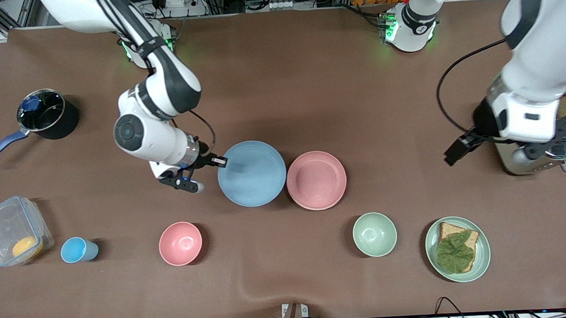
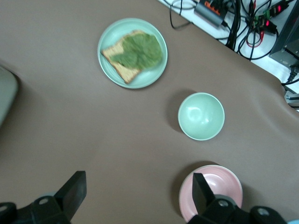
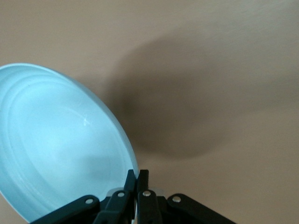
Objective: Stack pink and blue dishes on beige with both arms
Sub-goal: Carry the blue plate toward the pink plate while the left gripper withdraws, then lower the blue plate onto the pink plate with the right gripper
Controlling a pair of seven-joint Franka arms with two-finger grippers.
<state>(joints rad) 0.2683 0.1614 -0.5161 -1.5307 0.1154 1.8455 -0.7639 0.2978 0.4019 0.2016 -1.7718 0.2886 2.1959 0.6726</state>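
Blue plate point(image 1: 251, 173) mid-worktop, lifted, rim pinched by right gripper point(image 1: 217, 161). Pink plate point(image 1: 316, 180) just beside it, toward left arm's end. Nearer camera, in a row: box point(image 1: 13, 231), cup point(image 1: 77, 250), pink bowl point(image 1: 180, 243), green bowl point(image 1: 374, 234), bread plate point(image 1: 482, 260). Pot point(image 1: 43, 113) at right arm's end. Left gripper point(image 1: 457, 152) moves beside toaster point(image 1: 539, 157).

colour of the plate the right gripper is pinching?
Light blue: the right gripper is shut on the plate rim. Best seen in the front view.
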